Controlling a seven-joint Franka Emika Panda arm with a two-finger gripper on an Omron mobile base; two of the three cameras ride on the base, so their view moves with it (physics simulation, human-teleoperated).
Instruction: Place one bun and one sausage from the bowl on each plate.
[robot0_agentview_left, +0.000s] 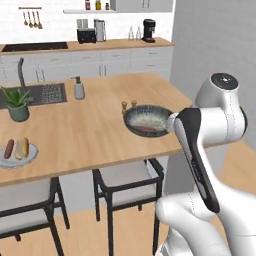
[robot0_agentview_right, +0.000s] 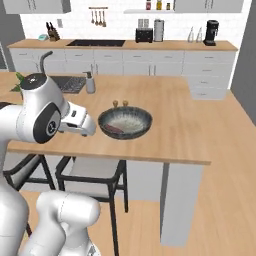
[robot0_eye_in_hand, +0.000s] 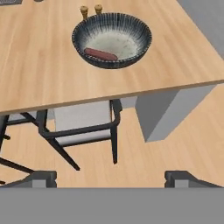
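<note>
With its pincer (robot0_eye_in_hand: 109, 177) spread wide and empty, held back off the worktop (robot0_eye_in_hand: 39, 61) edge, the arm faces the bowl (robot0_eye_in_hand: 111, 39), where one sausage (robot0_eye_in_hand: 101, 54) lies, probably meant for a plate; the pale plate (robot0_agentview_left: 19, 156) already seems filled.

plant (robot0_agentview_left: 17, 102): green, in a small pot beside the sink (robot0_agentview_left: 35, 94)
soap bottle (robot0_agentview_left: 79, 88): standing on the tabletop (robot0_agentview_left: 90, 127)
two small shakers (robot0_eye_in_hand: 91, 10): side by side
stools (robot0_agentview_left: 127, 182): under the tabletop edge
toaster (robot0_agentview_left: 86, 35): on the far counter
</note>
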